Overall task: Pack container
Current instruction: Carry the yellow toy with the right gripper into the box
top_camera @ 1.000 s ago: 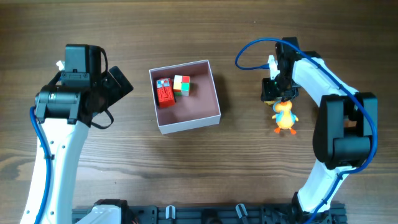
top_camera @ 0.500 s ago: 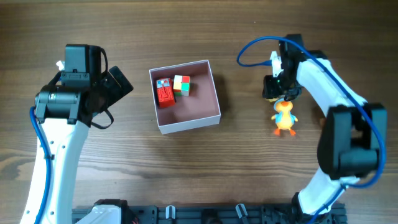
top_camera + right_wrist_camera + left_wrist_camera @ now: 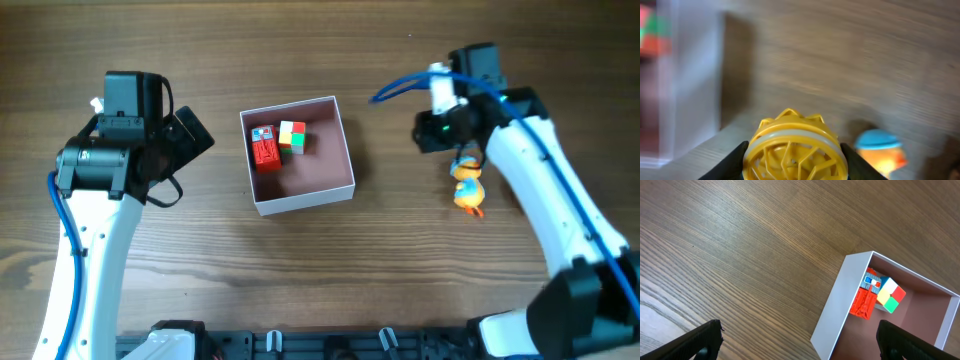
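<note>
The container (image 3: 325, 172) is a white-walled square box with a pink floor at the table's middle; it holds a red block (image 3: 265, 150) and a colour cube (image 3: 292, 137). My right gripper (image 3: 794, 162) is shut on a yellow ribbed round toy (image 3: 795, 147) and holds it right of the container (image 3: 690, 75), beside a duck toy with a blue cap (image 3: 880, 150). In the overhead view the right gripper (image 3: 452, 150) is just above the duck (image 3: 468, 188). My left gripper (image 3: 800, 350) is open and empty above the table left of the container.
The wooden table (image 3: 300, 270) is bare in front of the container and on the far left. The right arm's blue cable (image 3: 400, 85) loops behind its wrist. A black rail (image 3: 330, 345) runs along the front edge.
The right arm has swung outward and its wrist has turned and shifted up and toward the table's far side. The duck now lies slightly further right. The left arm has not moved.
</note>
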Robot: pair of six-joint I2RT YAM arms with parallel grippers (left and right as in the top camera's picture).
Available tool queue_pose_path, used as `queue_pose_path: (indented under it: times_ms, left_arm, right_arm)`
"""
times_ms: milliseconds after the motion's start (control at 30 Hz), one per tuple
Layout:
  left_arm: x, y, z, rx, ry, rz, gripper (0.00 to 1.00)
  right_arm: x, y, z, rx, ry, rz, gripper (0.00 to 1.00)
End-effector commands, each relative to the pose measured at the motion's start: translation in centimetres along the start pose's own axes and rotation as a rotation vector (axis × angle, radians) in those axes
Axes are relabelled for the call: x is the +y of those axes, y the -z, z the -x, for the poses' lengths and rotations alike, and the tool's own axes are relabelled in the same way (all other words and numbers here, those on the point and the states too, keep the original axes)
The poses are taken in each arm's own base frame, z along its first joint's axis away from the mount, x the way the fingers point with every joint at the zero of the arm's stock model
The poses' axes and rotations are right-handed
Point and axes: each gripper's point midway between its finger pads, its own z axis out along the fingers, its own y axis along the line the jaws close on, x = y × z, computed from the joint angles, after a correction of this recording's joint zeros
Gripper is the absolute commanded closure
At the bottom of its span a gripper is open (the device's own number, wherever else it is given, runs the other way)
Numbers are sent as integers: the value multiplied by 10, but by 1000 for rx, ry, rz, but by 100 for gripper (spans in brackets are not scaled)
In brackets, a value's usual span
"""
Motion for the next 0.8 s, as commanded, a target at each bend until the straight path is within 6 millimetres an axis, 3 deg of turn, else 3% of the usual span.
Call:
queue_pose_path:
  times_ms: [0, 133, 233, 367, 533, 633, 767]
  left_arm:
    - [2, -1, -1, 6, 15, 2, 0]
    - [2, -1, -1, 6, 15, 3, 0]
    - [3, -1, 1, -5, 9, 12, 0]
    - [14, 10, 22, -43, -29, 18, 0]
    - [38, 54, 58, -109, 57, -1, 0]
    - [44, 64, 64, -141, 75, -2, 0]
    - [45, 66, 62, -141, 76, -2, 0]
  right_arm:
    - [59, 40, 13, -106, 122, 28, 96]
    - [131, 53, 18, -189, 285, 104, 96]
    - [152, 44, 30, -238, 323, 100, 96]
    - [162, 18, 46, -256, 320, 107, 96]
    - [168, -16, 55, -248, 321, 100, 96]
    - [166, -49, 50, -192, 318, 83, 96]
    - [147, -93, 40, -99, 260, 40, 96]
